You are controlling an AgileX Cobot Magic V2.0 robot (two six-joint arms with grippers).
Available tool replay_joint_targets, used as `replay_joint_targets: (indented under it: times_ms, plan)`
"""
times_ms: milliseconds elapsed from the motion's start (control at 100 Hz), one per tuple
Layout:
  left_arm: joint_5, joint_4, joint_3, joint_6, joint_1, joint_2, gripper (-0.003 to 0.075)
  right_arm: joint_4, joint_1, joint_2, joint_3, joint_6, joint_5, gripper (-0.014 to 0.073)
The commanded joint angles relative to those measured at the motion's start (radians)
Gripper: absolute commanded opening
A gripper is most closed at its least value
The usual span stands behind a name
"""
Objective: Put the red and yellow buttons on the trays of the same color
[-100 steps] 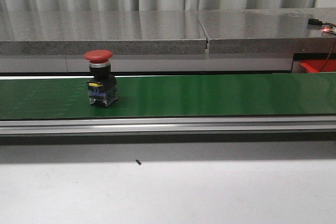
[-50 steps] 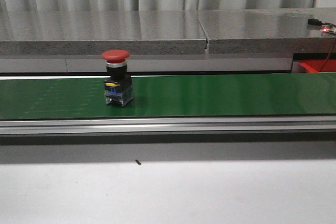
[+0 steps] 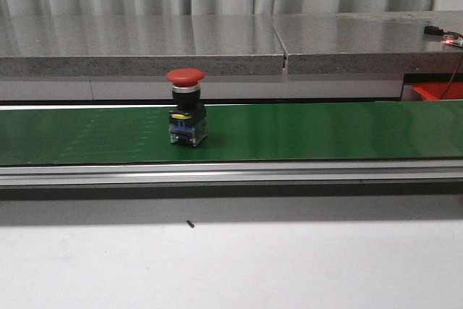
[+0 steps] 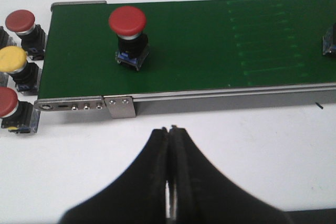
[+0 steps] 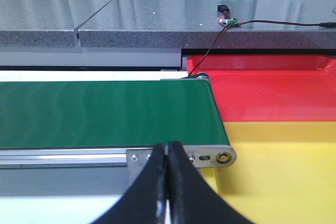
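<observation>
A red button (image 3: 186, 76) stands upright on the green conveyor belt (image 3: 304, 132) in the front view, left of the frame's centre, its black body and blue base resting on the belt surface. No arm shows in that view.

In the left wrist view another red-capped button (image 4: 127, 21) stands on the belt's upper left part, and three more wait off the belt's end at the left edge of the frame — a red one (image 4: 20, 20) at the top, a yellow button (image 4: 12, 59) in the middle, a red one (image 4: 7, 102) below. The left gripper (image 4: 169, 132) hangs over the white table (image 4: 252, 140) with its fingers pressed together, holding nothing.

The right wrist view shows the right gripper (image 5: 167, 148) likewise closed and empty, at the bottom centre. Past the belt's end lie the red tray (image 5: 273, 98) at centre right and the yellow tray (image 5: 283, 171) at lower right — both touching along one edge
</observation>
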Motion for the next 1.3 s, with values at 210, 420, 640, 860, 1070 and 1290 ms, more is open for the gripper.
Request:
replay_joint_targets:
  times_ms: [210,420,640,860,1070,1290]
  plan:
    - [-0.005,-0.020,0.067,-0.001,-0.008,-0.241,-0.0020,-0.011,-0.005,-0.020,-0.016,-0.005,-0.080,-0.0090]
    - [0.061,-0.020,0.081,-0.001,-0.008,-0.342,-0.0020,-0.013,-0.007,-0.020,-0.016,-0.005,-0.088,-0.0090]
    - [0.069,-0.020,0.081,-0.001,-0.008,-0.353,-0.0020,0.022,-0.006,-0.009,-0.021,-0.004,-0.148,-0.0090]
    - [0.069,-0.020,0.081,-0.001,-0.008,-0.353,-0.0020,0.021,-0.006,0.122,-0.122,-0.005,-0.114,-0.0090]
    - [0.069,-0.020,0.081,-0.001,-0.008,-0.353,-0.0020,0.015,-0.006,0.374,-0.273,-0.005,-0.119,-0.0090]
    - [0.069,-0.020,0.081,-0.001,-0.008,-0.353,-0.0020,0.014,0.018,0.654,-0.526,-0.005,0.041,-0.0090]
